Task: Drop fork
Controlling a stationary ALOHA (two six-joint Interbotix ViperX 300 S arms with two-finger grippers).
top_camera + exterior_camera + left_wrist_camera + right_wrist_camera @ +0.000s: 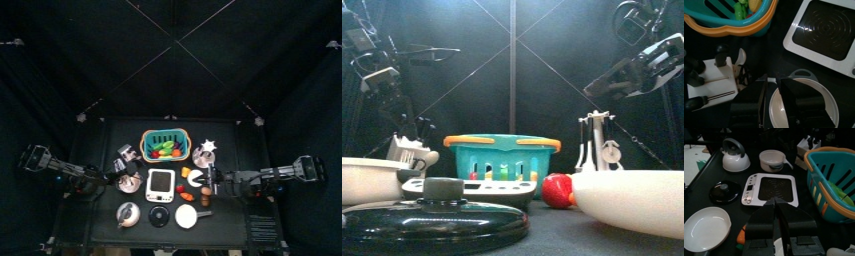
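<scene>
Over the middle of the surface (227, 228), the right gripper (777, 203) hangs to the right of the white induction cooker (771, 189). Its jaws are pressed together at the tips, and nothing can be made out between them. In the top view this gripper (214, 181) sits just to the right of the cooker, near a small red ball (557, 188) and an orange piece (743, 235).

The left gripper (776, 86) hovers over the white pot (827, 97). Its jaws stand slightly apart, with a narrow strip of the pot's pale inside showing between them. Beside the pot is the knife block (711, 75), with dark handles sticking out of it.

I cannot pick out the fork with any certainty. A utensil rack (596, 140) stands upright to the right of the teal basket (502, 160), with a few utensils hanging from it, but they are too small to tell which, if any, is the fork.

The basket has an orange rim, and green and yellow items lie inside it. Along the front of the surface are a white kettle (734, 157), a black lid (724, 191) and a white oval dish (706, 229), set apart from one another.
</scene>
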